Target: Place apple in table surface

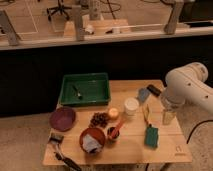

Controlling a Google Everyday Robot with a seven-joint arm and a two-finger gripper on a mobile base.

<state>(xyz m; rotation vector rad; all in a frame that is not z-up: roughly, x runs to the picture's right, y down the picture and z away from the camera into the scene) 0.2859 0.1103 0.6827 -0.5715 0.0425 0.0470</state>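
Apple (113,113): lying on surface (131,146) between grapes (99,119) and cup (131,105); pincer (169,115) well apart over right edge, state cannot be told; likely best approached from above, clear of cup, and set gently on bare planks.

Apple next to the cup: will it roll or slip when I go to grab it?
The apple looks round, so a nudge would probably roll it, perhaps into the grapes or cup beside it. It seems small, so likely light. The gripper hangs over the table, past the cup, apart from the apple.
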